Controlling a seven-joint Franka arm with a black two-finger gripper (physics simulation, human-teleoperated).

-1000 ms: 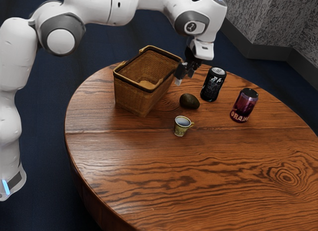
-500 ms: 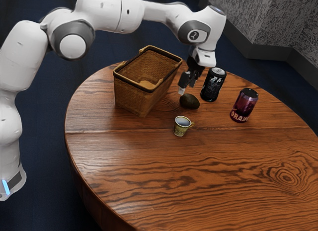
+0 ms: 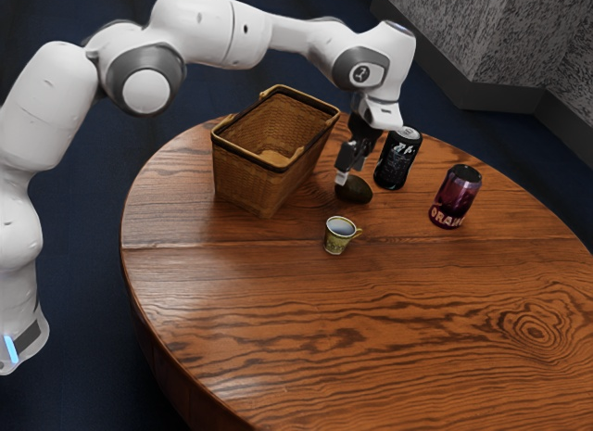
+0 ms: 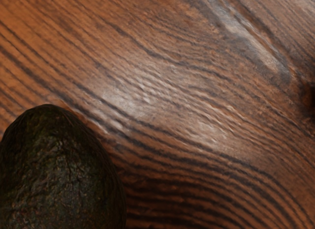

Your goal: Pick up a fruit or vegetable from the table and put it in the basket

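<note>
The black gripper [image 3: 351, 175] is low over the dark avocado [image 3: 356, 191], pointing down. Its fingers look apart, the light tip of one at the avocado's side toward the basket; the far fingertip is hard to make out. The avocado lies on the wooden table [image 3: 278, 310], and its rough dark skin looms large in the wrist view, where the avocado [image 4: 59, 175] is close under the hand. To the exterior view's left of the gripper stands the wicker basket [image 3: 250, 179], its open top facing up.
A black can [image 3: 397, 160] stands close beside the gripper, toward the exterior view's right. Farther that way is a purple-red can [image 3: 455, 197]. A small patterned cup [image 3: 339, 236] sits on the near side of the avocado.
My hand has come down from above and beside the basket's rim to the avocado. The avocado, basket, cup and cans have kept their places.
</note>
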